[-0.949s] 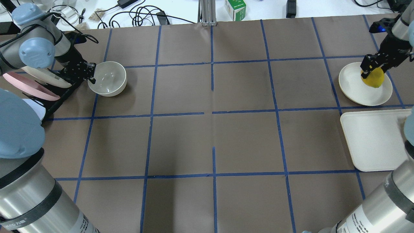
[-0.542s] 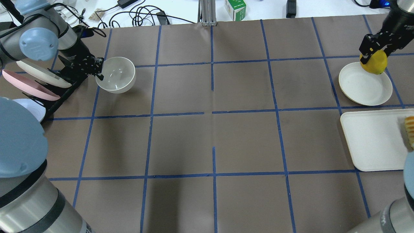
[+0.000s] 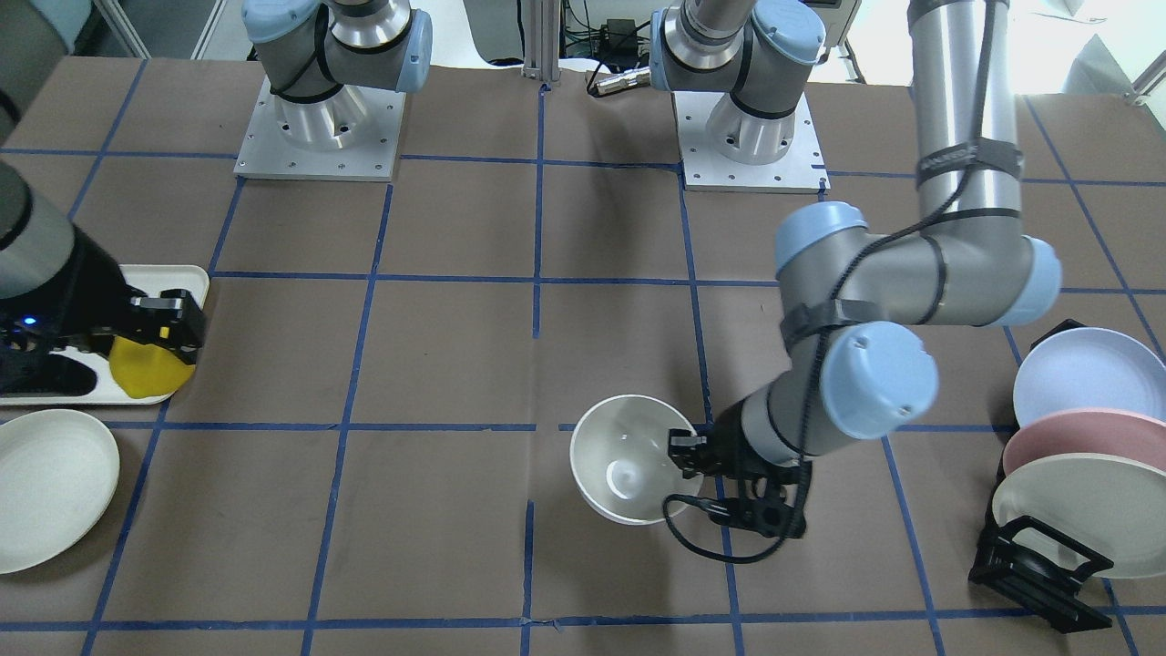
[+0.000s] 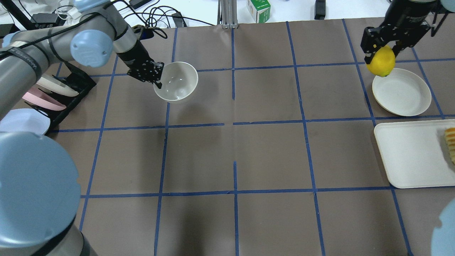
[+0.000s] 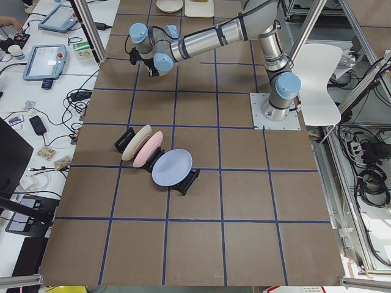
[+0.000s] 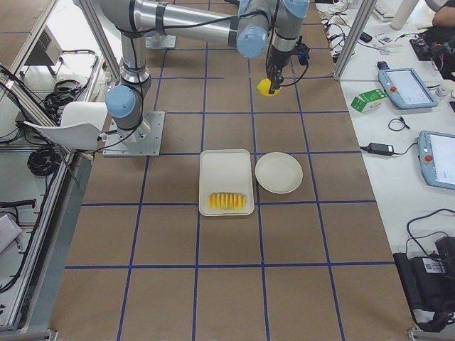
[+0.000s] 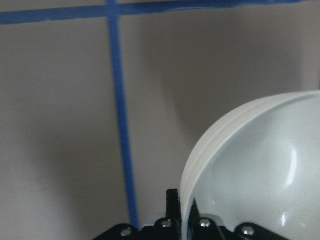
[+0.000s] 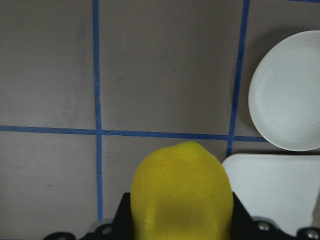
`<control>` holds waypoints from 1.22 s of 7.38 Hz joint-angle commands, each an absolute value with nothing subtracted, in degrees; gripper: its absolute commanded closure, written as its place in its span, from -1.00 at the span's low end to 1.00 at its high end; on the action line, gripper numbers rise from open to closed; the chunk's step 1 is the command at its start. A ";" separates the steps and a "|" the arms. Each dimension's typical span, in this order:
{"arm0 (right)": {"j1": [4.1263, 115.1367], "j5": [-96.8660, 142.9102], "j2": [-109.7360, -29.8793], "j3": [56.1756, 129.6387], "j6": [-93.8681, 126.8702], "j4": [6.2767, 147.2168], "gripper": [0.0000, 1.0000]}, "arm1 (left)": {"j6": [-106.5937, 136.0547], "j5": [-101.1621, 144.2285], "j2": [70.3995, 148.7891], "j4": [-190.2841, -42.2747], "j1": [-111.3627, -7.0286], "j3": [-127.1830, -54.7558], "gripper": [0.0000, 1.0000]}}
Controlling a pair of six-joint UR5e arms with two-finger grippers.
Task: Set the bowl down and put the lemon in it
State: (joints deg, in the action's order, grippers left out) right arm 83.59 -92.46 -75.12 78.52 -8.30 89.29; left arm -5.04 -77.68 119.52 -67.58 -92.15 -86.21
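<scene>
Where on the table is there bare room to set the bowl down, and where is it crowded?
Bare: the wide middle of the mat, between the held bowl and the shallow plate. Crowded: the plate rack on the left, that plate and the tray on the right.

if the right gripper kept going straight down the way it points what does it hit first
Likely the bare table: the right gripper, holding the lemon, points down at brown paper, with the plate off to one side.

The left arm [image 4: 53,39] reaches out with its left pincer [image 4: 158,79] pinched on the rim of the bowl [image 4: 179,81] above the tabletop [image 4: 270,153], and the right pincer [image 4: 381,48] points down, squeezing the lemon [image 4: 381,62] above the tabletop too.
</scene>
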 commanded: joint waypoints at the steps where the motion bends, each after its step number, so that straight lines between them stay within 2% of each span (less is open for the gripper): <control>1: 91.38 -91.50 -74.89 78.14 3.64 90.09 1.00 | 5.94 -81.02 119.00 -51.85 -99.91 -95.58 1.00; 2: 93.41 -90.80 -74.19 78.57 5.52 92.18 1.00 | 6.41 -81.04 119.00 -50.72 -100.45 -98.76 1.00; 4: 93.69 -89.39 -73.65 78.66 5.63 92.29 1.00 | 12.19 -78.67 118.30 -50.80 -101.16 -99.31 1.00; 5: 93.78 -86.86 -73.74 78.66 5.71 92.63 1.00 | 12.22 -79.27 118.21 -50.89 -100.73 -99.66 0.01; 6: 94.74 -86.05 -73.39 78.66 5.80 93.94 1.00 | 12.22 -79.28 117.60 -51.41 -100.37 -98.80 -0.78; 7: 97.10 -86.57 -70.87 78.58 8.76 96.22 1.00 | 12.22 -79.19 115.25 -53.24 -99.76 -97.66 -1.00; 9: 101.58 -86.92 -67.60 78.31 14.14 100.36 1.00 | 3.94 -80.67 108.58 -67.95 -95.92 -92.23 -1.00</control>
State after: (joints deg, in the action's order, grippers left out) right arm 98.96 -86.73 -69.55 78.33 11.61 98.08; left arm 9.71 -79.58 112.65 -59.61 -98.46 -95.46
